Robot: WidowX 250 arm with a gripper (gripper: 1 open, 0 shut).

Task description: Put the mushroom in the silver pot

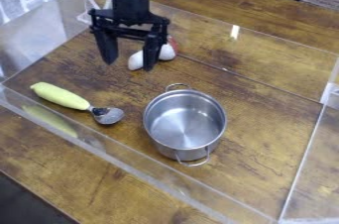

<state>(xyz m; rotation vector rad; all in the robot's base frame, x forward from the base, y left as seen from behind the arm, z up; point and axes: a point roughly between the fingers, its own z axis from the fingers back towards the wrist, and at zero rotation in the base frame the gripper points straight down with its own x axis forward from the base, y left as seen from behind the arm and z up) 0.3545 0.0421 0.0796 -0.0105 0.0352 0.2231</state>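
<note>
At the left edge of the wooden table [252, 79], near the front, a spoon [74, 102] lies flat, its yellow-green handle pointing left and its small metal bowl toward the right. Farther back and a little to the right, the black gripper [131, 55] hangs from above, pointing straight down with its two fingers [107, 48] spread wide apart and nothing between them. The mushroom [146, 57] lies on its side on the table at one of the gripper's fingers, white stem toward the front and red-brown cap toward the back; the finger partly covers it, and whether they touch cannot be told. To the right and nearer the front, well apart from the mushroom, stands the silver pot [185, 124], upright and empty, with one loop handle showing at its front edge and another at its back rim.
</note>
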